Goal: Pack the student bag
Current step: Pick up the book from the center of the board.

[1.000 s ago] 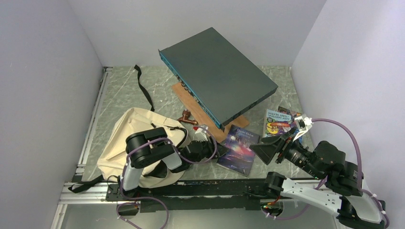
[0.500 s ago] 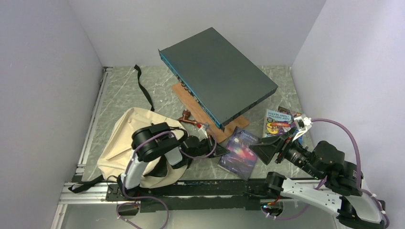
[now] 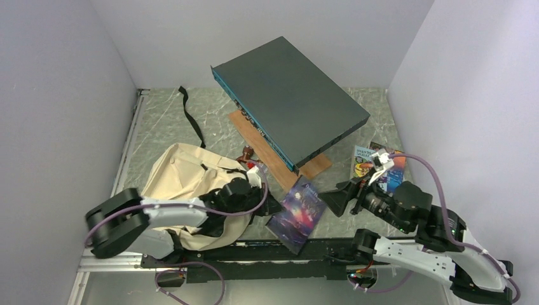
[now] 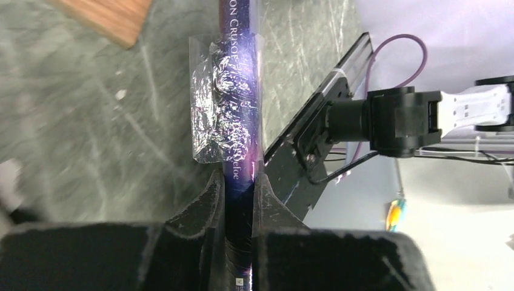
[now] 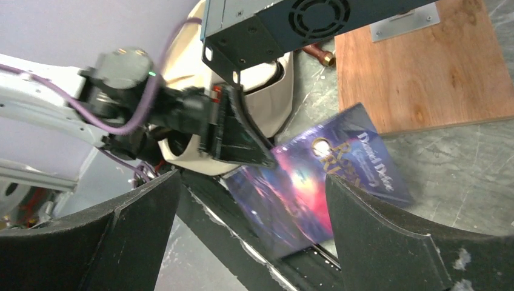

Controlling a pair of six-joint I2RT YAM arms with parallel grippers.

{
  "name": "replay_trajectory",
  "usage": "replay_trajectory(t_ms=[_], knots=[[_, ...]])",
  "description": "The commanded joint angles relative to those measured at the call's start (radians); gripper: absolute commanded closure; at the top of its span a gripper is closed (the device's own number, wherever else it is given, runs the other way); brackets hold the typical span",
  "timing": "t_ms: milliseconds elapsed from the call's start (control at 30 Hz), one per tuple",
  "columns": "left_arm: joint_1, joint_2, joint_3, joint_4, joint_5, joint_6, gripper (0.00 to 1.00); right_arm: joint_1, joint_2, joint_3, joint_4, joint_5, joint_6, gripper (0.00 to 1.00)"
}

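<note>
Now, left fingers [image 4: 207, 203] clamped on the book's [image 3: 293, 213] spine, right fingers [image 5: 388, 242] wide apart: hold firm and swing it edge-first into the bag [image 3: 175, 171] at the table's [image 3: 159, 127] near-left corner.

table [image 3: 165, 121]: grey-green marbled top.
wooden board [image 3: 313, 167]: reddish-brown, flat on the table.
grey box [image 3: 289, 105]: large, flat, dark, teal-edged; lies across the wooden board, covering most of it.
purple book [image 3: 295, 213]: glossy cover, tilted, at the table's near edge.
colourful book [image 3: 363, 159]: right side, partly hidden.
</note>
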Motion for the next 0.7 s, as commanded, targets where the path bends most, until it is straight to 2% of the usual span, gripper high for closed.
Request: replay_trajectory(t_ms=[0, 133, 300, 467, 667], knots=[[-0.002, -0.291, 0.034, -0.35, -0.108, 0.116, 1.0, 0.0, 0.047, -0.027, 0.099, -0.04, -0.044, 0.09], [-0.002, -0.514, 0.085, -0.595, -0.14, 0.231, 1.0, 0.0, 0.091, -0.036, 0.145, -0.091, -0.084, 0.08], [-0.001, -0.726, 0.192, -0.91, -0.206, 0.365, 1.0, -0.001, 0.156, 0.007, 0.239, -0.263, -0.144, 0.07], [0.0, -0.812, 0.348, -1.186, -0.278, 0.371, 1.0, 0.0, 0.262, 0.054, 0.315, -0.373, -0.175, 0.06], [0.0, -0.849, 0.499, -1.342, -0.315, 0.425, 1.0, 0.0, 0.385, 0.097, 0.414, -0.452, -0.208, 0.05]])
